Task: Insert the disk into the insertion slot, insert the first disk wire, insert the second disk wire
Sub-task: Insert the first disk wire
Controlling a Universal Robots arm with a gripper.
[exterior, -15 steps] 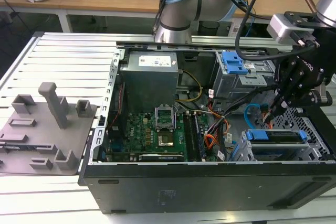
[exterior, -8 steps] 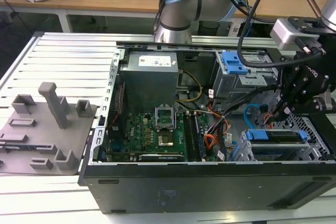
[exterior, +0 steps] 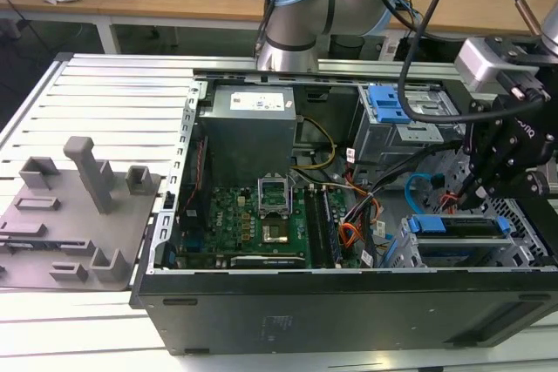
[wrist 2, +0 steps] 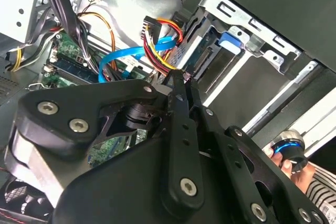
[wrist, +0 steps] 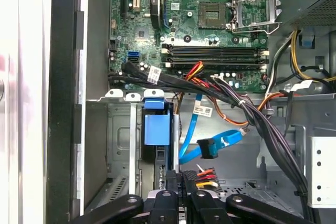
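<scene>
The disk, with its blue carrier (exterior: 460, 225) (wrist: 157, 128), lies inside the insertion slot, a low silver perforated cage (exterior: 516, 255) (wrist: 118, 140). My gripper (exterior: 469, 199) (wrist 2: 180, 75) (wrist: 181, 176) hangs just behind the disk's rear end. Its fingers are shut together on the end of the first disk wire, whose red, yellow and dark strands (wrist 2: 164, 51) (wrist: 208, 173) leave the fingertips. The second disk wire, a light-blue flat cable (exterior: 417, 187) (wrist 2: 122, 56), loops loose beside it. Its small plug (wrist: 208, 148) hangs free in the air.
A taller grey cage with a blue clip (exterior: 388, 104) stands behind the slot. An orange cable loop (exterior: 349, 235) and a thick black bundle (wrist: 247, 111) cross above the motherboard (exterior: 253, 215). A grey fixture plate (exterior: 78, 215) lies outside the case. A person's hand (wrist 2: 295, 169) is nearby.
</scene>
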